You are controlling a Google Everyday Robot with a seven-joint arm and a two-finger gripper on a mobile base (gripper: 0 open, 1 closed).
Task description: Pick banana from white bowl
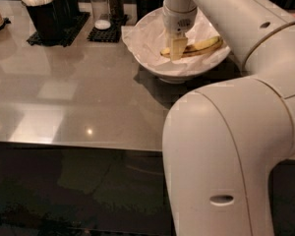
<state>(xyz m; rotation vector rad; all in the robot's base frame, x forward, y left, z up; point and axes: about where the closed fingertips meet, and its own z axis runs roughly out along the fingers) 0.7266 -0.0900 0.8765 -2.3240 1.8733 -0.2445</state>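
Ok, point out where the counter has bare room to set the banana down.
Bare counter spreads left of the white bowl, in front of the black holders and shakers. The back edge is crowded. The gripper hangs inside the bowl over the banana.

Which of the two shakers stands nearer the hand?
The dark-filled shaker, right of the white-filled shaker; the hand is down in the white bowl over the banana.

Arm (pixel 226 146) of smooth off-white rounded shells, thickest at the near joint, with small dark round holes, one oval slot and thin seams between segments; its gripper (pixel 177 50), pale yellow at the tip, is down in the bowl (pixel 196 71)
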